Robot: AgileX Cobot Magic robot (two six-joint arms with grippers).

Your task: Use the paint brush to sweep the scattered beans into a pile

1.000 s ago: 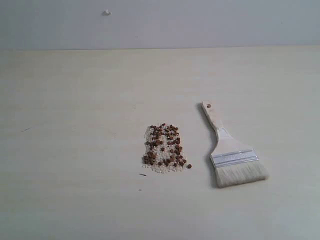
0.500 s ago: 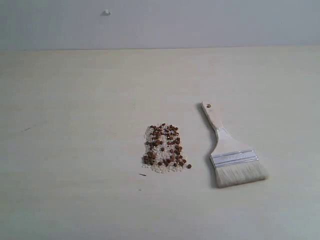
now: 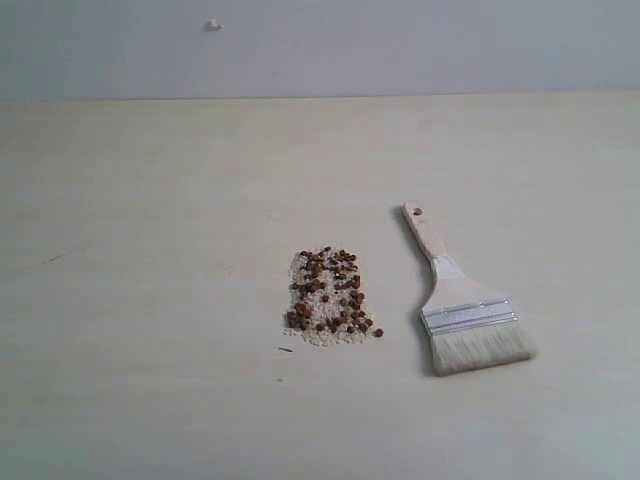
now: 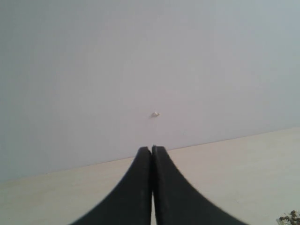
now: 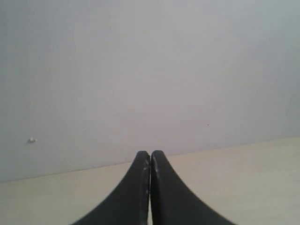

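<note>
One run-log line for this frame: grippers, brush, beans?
left gripper: shut, empty | right gripper: shut, empty | paint brush: flat on table, beside beans, not held | beans: one patch with whitish crumbs | sweep: not started

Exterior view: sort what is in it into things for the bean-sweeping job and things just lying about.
For the job:
paint brush, lying flat on the table
beans, clustered apart from the brush

Just there:
whitish crumbs among the beans
dark fleck near them
small white knob on the wall

Reddish-brown beans (image 3: 330,293), black pincers (image 4: 151,149)
</note>
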